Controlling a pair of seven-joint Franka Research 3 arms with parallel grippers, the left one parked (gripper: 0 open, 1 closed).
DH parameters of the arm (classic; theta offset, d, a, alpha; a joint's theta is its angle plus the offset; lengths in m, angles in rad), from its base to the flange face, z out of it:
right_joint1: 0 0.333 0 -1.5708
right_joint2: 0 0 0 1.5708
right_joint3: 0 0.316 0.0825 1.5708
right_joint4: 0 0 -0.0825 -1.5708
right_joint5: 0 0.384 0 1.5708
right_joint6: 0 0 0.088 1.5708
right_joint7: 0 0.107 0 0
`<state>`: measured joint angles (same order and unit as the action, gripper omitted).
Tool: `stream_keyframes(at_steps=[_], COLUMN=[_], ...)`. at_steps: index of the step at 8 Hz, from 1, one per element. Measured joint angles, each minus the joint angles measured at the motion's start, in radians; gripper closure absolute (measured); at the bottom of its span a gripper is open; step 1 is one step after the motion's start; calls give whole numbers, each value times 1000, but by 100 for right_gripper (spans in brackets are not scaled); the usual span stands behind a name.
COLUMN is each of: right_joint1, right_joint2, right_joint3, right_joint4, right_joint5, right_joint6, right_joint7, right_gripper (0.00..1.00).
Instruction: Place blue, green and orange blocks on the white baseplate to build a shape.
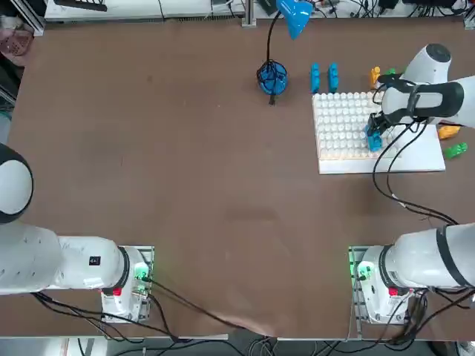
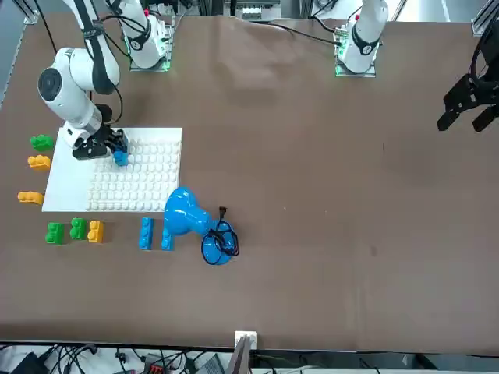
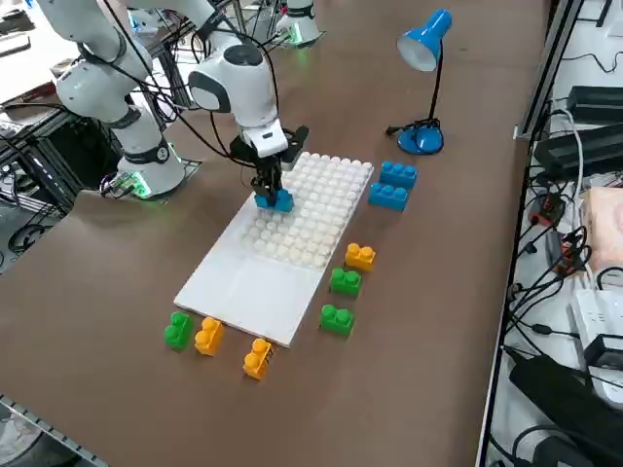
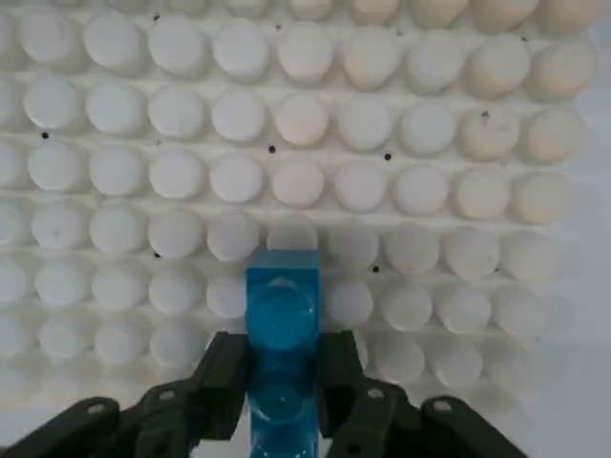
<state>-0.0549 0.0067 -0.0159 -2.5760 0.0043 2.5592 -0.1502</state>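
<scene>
Over the white baseplate, right hand grips a blue block.

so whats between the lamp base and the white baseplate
Two blue blocks, side by side on the table, lie between the lamp base and the white baseplate; the top view shows it.

glossy plastic blue block, matt studded baseplate

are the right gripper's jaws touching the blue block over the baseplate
Touching. In the right wrist view the right gripper has its jaws pressed against both sides of the blue block, no gap showing, above the white baseplate.
</scene>
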Motion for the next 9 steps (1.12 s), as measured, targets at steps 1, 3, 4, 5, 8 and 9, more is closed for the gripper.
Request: stream_keyframes(at_steps=[1, 3, 4, 5, 8, 9], right_joint1=[0, 0, 0, 0, 0, 0], right_joint2=[0, 1, 1, 1, 1, 0], right_joint3=[0, -1, -1, -1, -1, -1], right_joint4=[0, 0, 0, 0, -1, -1], right_joint5=[2, 7, 7, 7, 8, 9], right_joint6=[1, 4, 5, 6, 7, 7], right_joint7=[1, 14, 21, 29, 45, 48], right_gripper=[63, 63, 63, 63, 63, 63])
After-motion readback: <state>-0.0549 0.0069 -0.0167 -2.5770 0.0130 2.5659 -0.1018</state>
